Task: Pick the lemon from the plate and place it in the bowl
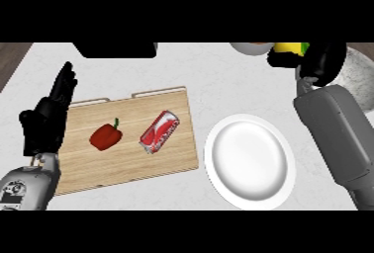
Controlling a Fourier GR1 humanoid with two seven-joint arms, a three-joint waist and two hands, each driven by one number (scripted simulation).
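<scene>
The white plate (252, 160) lies at the right of the counter with nothing on it. My right forearm reaches past it to the far right corner. There my right hand (318, 60) is curled round the yellow lemon (287, 48), of which only a part shows beside the fingers. Just right of the lemon, the bowl (249, 48) shows only in part behind my right hand and forearm, at the view's right edge. My left hand (45, 118) rests open at the left edge, fingers up.
A wooden cutting board (128, 168) lies left of the plate and carries a red bell pepper (106, 137) and a red soda can (160, 131). A dark object (116, 49) sits at the back left.
</scene>
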